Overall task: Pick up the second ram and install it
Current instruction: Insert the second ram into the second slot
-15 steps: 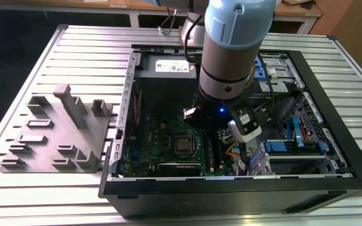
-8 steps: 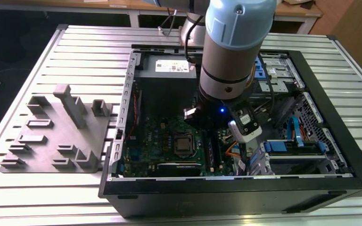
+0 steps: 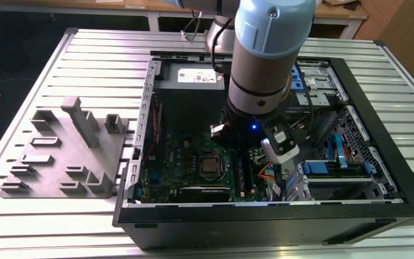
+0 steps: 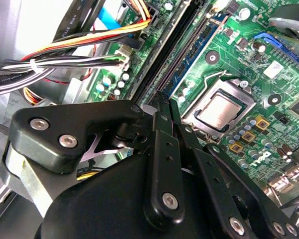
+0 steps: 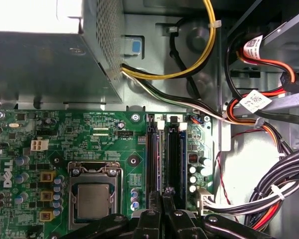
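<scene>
My gripper (image 3: 241, 154) hangs inside the open computer case, over the motherboard. In both wrist views its black fingers are shut tight together, with no gap showing between them. The gripper (image 5: 165, 193) tips sit about midway along the two long black memory slots (image 5: 175, 154). A dark bluish board edge (image 5: 159, 164) stands along one slot and shows as a blue strip (image 4: 192, 55) past the gripper (image 4: 161, 98). I cannot tell whether this is the second ram, or whether the fingertips touch a stick.
A grey plastic holder block (image 3: 63, 156) lies on the slatted table at the exterior view's left. The grey power supply (image 5: 40, 64) sits beyond one end of the slots, and the CPU socket (image 5: 92, 199) beside them. Cable bundles (image 5: 269, 189) crowd the other side. A drive cage (image 3: 336, 167) fills the case's far side.
</scene>
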Controlling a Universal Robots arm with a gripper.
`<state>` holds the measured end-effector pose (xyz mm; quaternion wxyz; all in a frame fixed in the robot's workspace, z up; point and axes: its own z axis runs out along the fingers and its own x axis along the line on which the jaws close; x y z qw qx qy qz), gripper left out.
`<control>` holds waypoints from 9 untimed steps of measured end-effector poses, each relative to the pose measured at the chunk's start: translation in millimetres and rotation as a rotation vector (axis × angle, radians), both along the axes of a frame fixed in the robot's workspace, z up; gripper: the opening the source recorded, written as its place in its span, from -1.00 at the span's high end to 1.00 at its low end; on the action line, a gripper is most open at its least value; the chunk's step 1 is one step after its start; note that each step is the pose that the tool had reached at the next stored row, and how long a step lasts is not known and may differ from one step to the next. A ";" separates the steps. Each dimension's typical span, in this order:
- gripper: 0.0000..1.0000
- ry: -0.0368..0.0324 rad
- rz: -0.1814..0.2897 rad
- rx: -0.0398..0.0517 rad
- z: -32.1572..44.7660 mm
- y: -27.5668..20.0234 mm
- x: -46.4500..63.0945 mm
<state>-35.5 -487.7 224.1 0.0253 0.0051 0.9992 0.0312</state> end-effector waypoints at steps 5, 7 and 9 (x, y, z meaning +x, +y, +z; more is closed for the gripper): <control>0.80 0.0000 0.000 -0.0001 -0.3 0.0 0.0; 0.80 0.0000 0.000 0.0002 -0.6 0.0 0.0; 0.80 0.0000 0.000 0.0000 -0.6 0.0 0.0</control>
